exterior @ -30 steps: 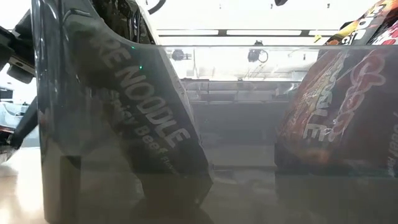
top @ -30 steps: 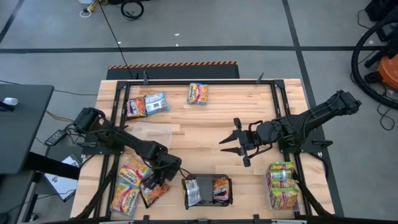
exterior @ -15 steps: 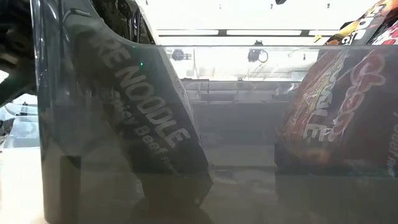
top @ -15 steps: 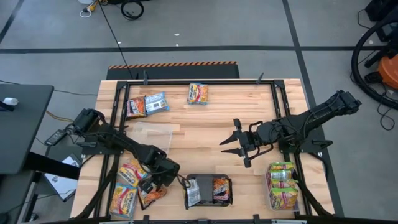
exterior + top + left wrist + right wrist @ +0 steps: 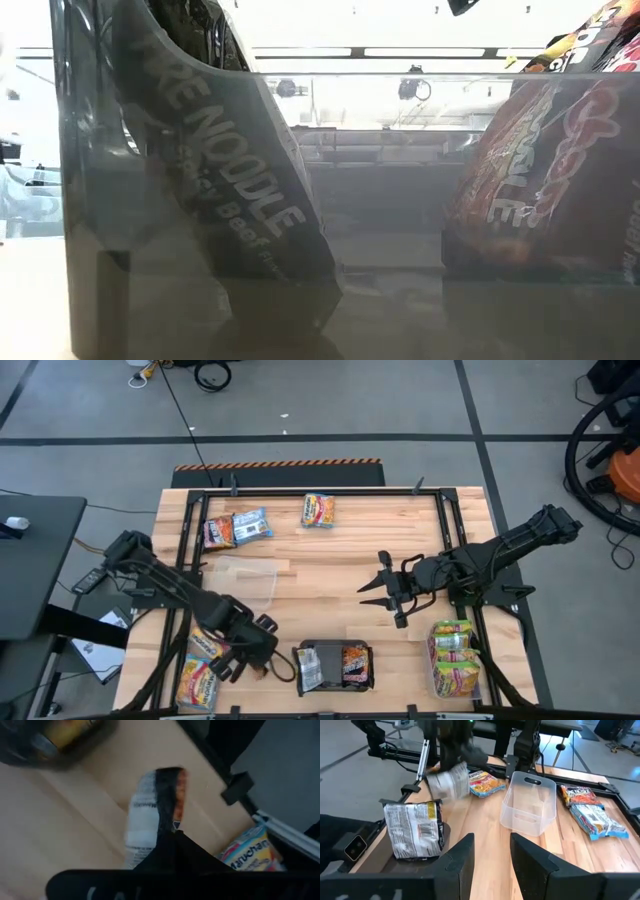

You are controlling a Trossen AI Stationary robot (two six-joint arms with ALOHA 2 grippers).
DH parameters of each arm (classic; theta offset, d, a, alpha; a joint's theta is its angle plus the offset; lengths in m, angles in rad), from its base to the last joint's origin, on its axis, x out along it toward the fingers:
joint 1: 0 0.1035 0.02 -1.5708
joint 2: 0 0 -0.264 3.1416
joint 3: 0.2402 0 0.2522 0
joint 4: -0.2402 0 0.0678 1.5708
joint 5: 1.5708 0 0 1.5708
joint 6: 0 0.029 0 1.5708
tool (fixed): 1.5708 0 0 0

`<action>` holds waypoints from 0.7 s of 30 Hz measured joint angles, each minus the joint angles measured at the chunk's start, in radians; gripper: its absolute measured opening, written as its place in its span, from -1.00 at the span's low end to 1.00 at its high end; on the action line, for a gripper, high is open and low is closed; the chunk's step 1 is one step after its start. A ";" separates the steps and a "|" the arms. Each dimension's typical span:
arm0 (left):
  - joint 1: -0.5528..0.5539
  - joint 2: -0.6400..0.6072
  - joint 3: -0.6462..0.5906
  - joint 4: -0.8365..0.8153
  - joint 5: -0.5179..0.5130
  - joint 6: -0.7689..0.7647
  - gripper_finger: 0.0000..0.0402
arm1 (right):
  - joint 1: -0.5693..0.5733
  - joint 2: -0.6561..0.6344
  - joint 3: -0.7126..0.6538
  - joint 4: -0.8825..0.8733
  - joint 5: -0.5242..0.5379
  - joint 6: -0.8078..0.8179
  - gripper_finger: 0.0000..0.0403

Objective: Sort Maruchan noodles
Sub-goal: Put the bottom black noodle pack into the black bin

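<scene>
My left gripper (image 5: 243, 652) hangs over the table's near left part, shut on a Maruchan noodles packet (image 5: 152, 812) with a silver-white back and a black-orange edge. The right wrist view shows that packet (image 5: 449, 780) blurred below the left arm. My right gripper (image 5: 378, 605) hovers open over the table's middle right with nothing between its fingers (image 5: 460, 862). Three more packets (image 5: 222, 530), (image 5: 252, 522), (image 5: 318, 510) lie flat at the far side. My left gripper pinches the packet by one end (image 5: 169, 829) between its two shut fingers (image 5: 177, 851), coming from above. The packet reaches out beyond the fingertips. It is lifted clear of the wood and hangs below the gripper (image 5: 451, 755).
A grey tray (image 5: 335, 682) at the near middle holds dark packets (image 5: 220, 190), (image 5: 415, 827). On the wood at the near left (image 5: 205, 668) lie orange packets. A tub at the near right (image 5: 455, 655) holds yellow-green ones. A clear tub (image 5: 245, 575) stands left of centre.
My left gripper has taken hold of the packet that lay on the table next to the grey tray. It has lifted the packet clear and carried it a little toward the table's left and near edges.
</scene>
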 joint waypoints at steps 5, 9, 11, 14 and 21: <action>-0.014 -0.037 0.119 -0.072 -0.007 0.002 -0.99 | 0.000 -0.005 0.000 -0.027 0.000 0.030 -0.35; -0.016 -0.062 0.188 -0.083 -0.083 0.104 -1.00 | 0.007 -0.018 0.000 -0.095 0.000 0.077 -0.35; -0.010 -0.076 0.199 -0.059 -0.101 0.211 -1.00 | 0.016 -0.030 0.000 -0.119 0.000 0.104 -0.35; 0.023 -0.083 0.201 0.010 -0.106 0.341 -1.00 | 0.030 -0.046 0.000 -0.132 0.000 0.137 -0.35; 0.091 -0.075 0.200 0.188 -0.068 0.586 -1.00 | 0.060 -0.095 0.000 -0.173 0.021 0.181 -0.35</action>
